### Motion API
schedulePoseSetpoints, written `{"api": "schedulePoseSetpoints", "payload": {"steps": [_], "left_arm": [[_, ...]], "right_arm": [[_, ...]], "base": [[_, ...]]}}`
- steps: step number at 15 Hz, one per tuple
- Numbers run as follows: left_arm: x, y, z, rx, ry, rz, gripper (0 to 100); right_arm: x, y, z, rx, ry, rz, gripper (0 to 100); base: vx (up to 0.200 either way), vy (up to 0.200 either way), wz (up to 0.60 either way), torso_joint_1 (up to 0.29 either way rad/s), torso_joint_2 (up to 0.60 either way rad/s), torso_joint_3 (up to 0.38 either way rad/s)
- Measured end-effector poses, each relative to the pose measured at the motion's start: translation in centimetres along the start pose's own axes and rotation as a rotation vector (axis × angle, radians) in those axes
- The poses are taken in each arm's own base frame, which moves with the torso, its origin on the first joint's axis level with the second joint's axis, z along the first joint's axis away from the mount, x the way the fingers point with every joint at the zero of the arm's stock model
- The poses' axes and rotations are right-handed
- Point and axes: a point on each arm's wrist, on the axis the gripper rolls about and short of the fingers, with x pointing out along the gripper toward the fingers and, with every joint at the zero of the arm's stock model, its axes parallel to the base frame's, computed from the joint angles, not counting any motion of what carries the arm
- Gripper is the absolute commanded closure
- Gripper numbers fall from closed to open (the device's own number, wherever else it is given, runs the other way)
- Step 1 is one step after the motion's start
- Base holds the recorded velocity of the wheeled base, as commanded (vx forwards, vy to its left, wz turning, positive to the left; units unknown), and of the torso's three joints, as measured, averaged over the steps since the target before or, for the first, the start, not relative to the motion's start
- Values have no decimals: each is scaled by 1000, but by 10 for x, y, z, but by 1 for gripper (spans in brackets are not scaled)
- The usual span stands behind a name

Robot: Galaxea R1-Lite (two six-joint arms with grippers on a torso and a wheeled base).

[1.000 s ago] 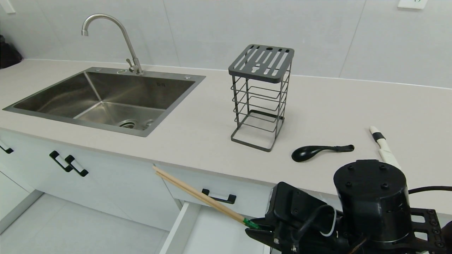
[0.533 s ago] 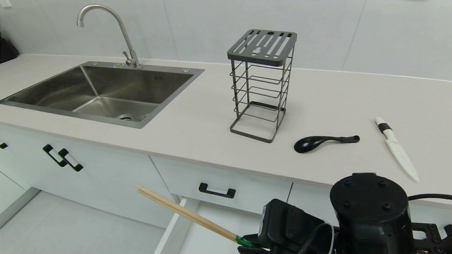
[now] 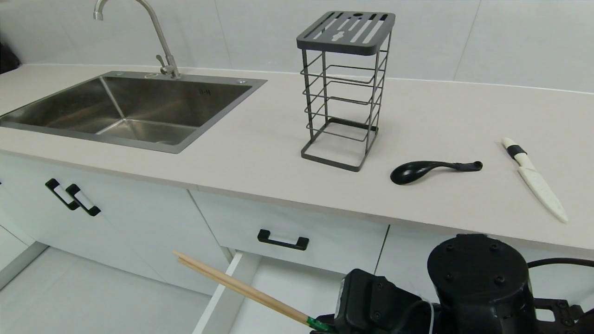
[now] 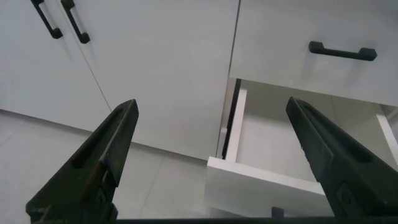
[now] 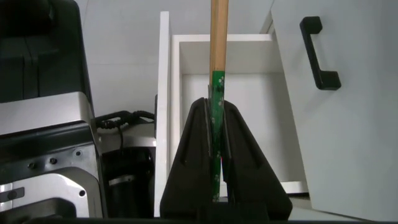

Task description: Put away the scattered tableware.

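Observation:
A pair of wooden chopsticks (image 3: 236, 287) with green ends sticks out of my right gripper (image 3: 320, 324), which is shut on them low in front of the cabinets. In the right wrist view the chopsticks (image 5: 218, 37) run from the right gripper (image 5: 216, 155) over the open white drawer (image 5: 249, 124). A black spoon (image 3: 417, 170) and a white knife (image 3: 533, 178) lie on the counter to the right. My left gripper (image 4: 211, 104) is open with nothing between its fingers, facing the drawer's side wall (image 4: 233, 134).
A dark wire rack (image 3: 343, 93) with a slotted top stands mid-counter. A steel sink (image 3: 125, 106) with a tap is at the left. Below the counter are a shut drawer with a black handle (image 3: 283, 240) and cabinet doors (image 3: 74, 199).
The head camera has moved, so the counter sits higher in the picture. The chopsticks in my right gripper now appear lower in the picture, below the shut drawer front.

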Motion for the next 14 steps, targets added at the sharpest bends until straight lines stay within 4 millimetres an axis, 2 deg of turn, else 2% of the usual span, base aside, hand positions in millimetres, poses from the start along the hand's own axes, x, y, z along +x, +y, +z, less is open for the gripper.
{"api": "schedulePoseSetpoints", "payload": {"steps": [14], "left_arm": [[0, 0, 0, 0, 0, 0, 0]], "right_arm": [[3, 10, -3, 35, 15, 35, 100]], "base": [[0, 0, 0, -126, 214, 96]]}}
